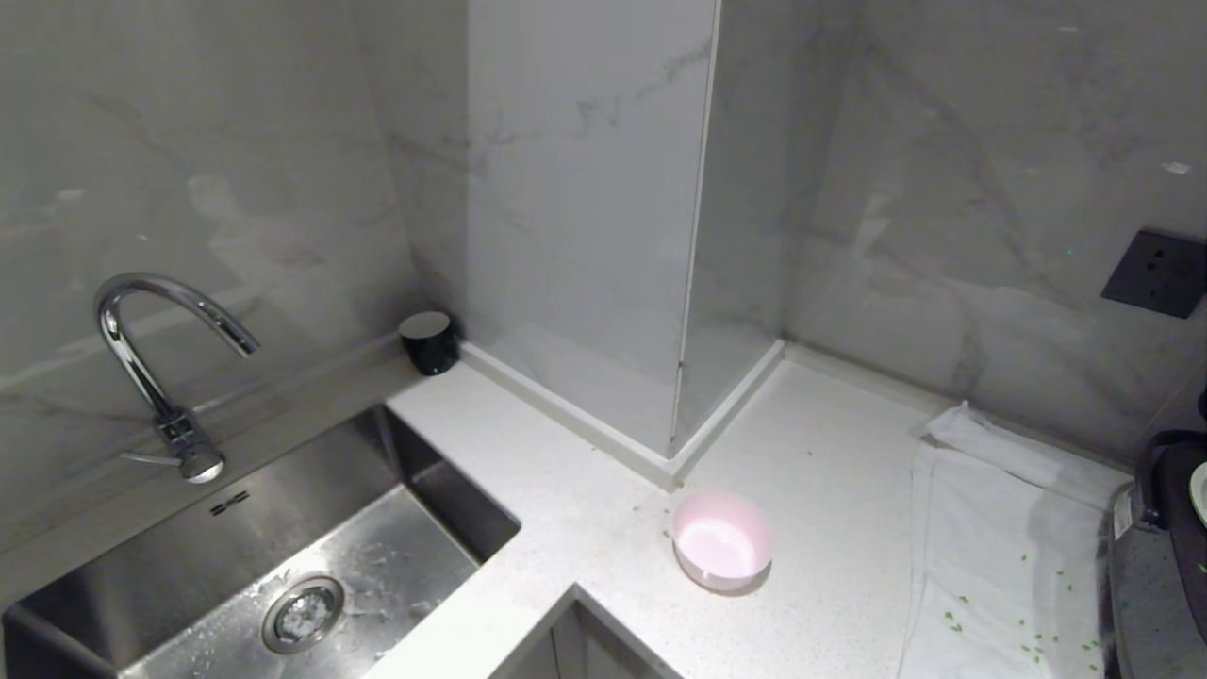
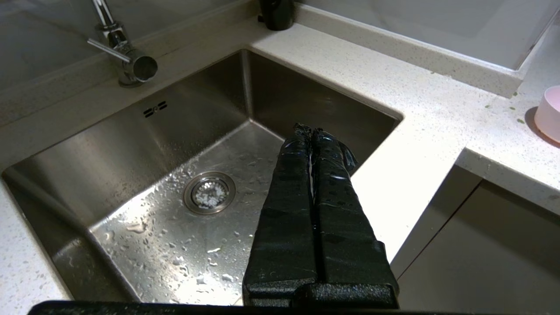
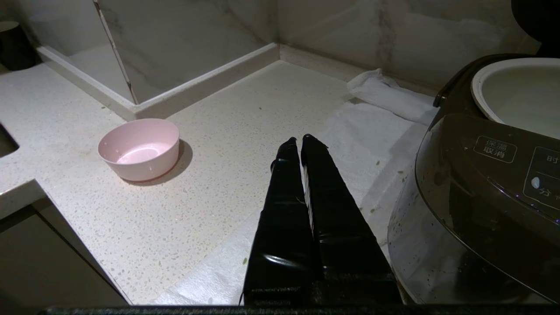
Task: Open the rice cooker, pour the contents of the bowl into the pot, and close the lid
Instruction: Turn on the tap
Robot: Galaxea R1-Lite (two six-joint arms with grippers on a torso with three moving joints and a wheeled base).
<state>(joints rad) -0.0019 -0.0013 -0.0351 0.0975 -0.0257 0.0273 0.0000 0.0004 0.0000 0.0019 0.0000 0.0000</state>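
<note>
While the pink bowl [image 1: 722, 539] sits upright and empty on the white counter [image 1: 830, 471], near the wall corner, the rice cooker [image 3: 485, 175] stands at the counter's right end on a white cloth [image 1: 1000, 528], its pot [image 3: 516, 94] exposed. Green bits [image 1: 1028, 641] lie scattered on the cloth. Left gripper [image 2: 311, 131] hangs over the sink [image 2: 175, 175], right gripper [image 3: 297, 142] over the cloth beside the cooker; both pinched together, holding nothing.

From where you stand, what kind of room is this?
Most likely a home kitchen: a steel sink with a faucet, a speckled white counter, and a rice cooker.
</note>
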